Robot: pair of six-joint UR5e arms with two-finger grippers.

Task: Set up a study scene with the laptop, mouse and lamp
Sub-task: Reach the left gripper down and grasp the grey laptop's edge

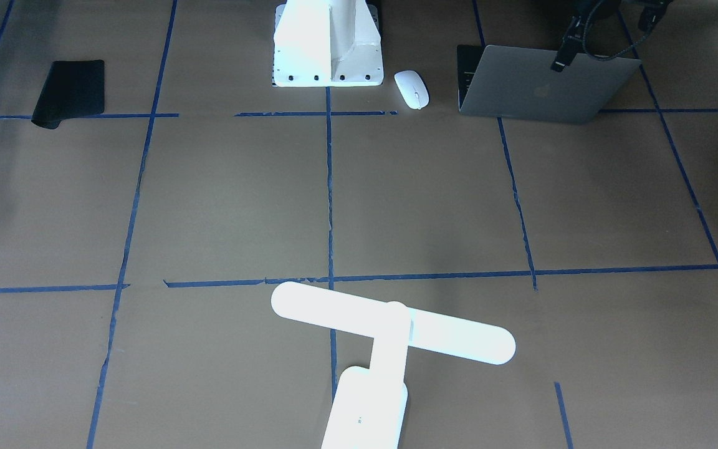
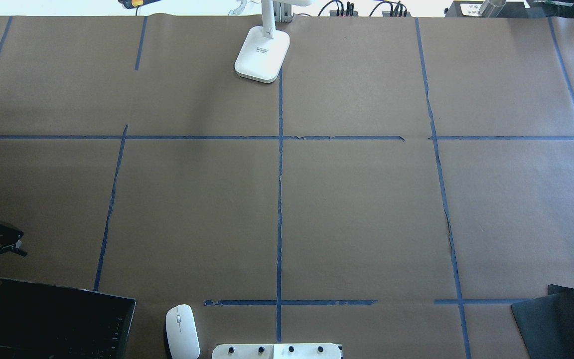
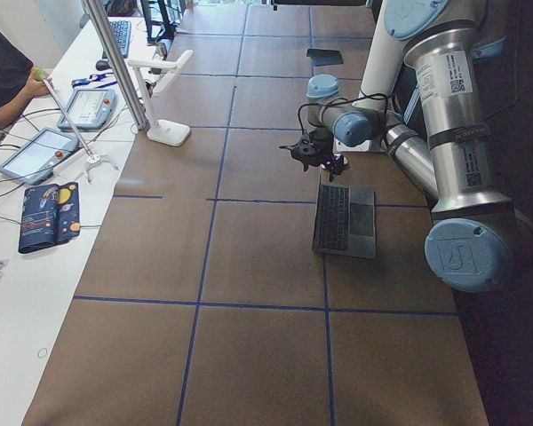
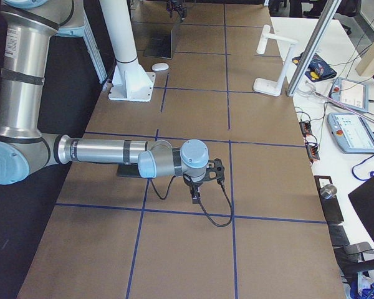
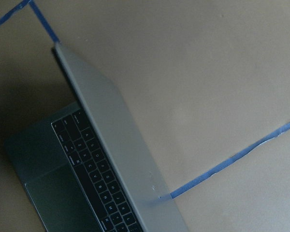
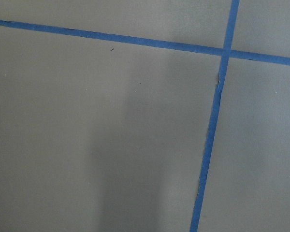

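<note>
Lamp point(image 1: 392, 326) base cropped at edge.

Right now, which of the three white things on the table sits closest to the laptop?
The mouse, the small oval lying flat between the laptop and the bolted pedestal. The lamp stands far off, across the table.

The laptop point(image 1: 540, 87) shows matt grey metal, the mouse point(image 1: 412, 88) and lamp point(image 1: 390, 327) smooth glossy white plastic, the bench point(image 1: 434, 199) matt brown paper.
</note>
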